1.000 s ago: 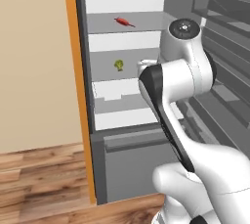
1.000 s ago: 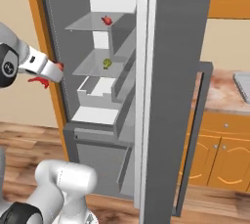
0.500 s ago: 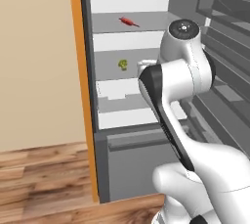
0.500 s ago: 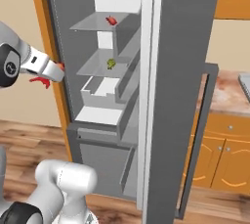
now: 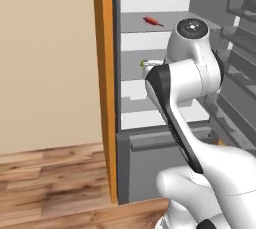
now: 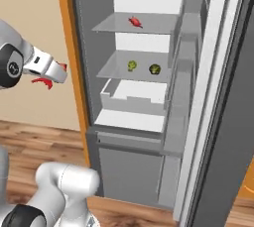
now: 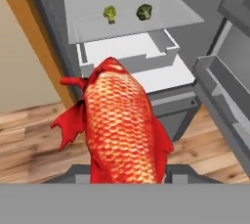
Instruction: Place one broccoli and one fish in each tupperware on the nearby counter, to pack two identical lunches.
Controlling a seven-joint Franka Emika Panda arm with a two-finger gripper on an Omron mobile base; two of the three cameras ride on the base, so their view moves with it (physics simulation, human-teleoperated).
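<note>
We have the pincer (image 7: 128,171) pinched on a red fish (image 7: 122,125) just outside the open fridge (image 6: 149,137) — it juts well past the fingertips, so a quick swing toward the bench could twist it loose.

Legible text, labels, brands, numbers, signs: none. Fridge (image 6: 149,72) at centre frame, interior walls and door shelves: plain grey and white, unmarked. Red fish (image 7: 122,125) at centre of the hand view: scale pattern only, no lettering. Wall at left of frame: blank.
</note>
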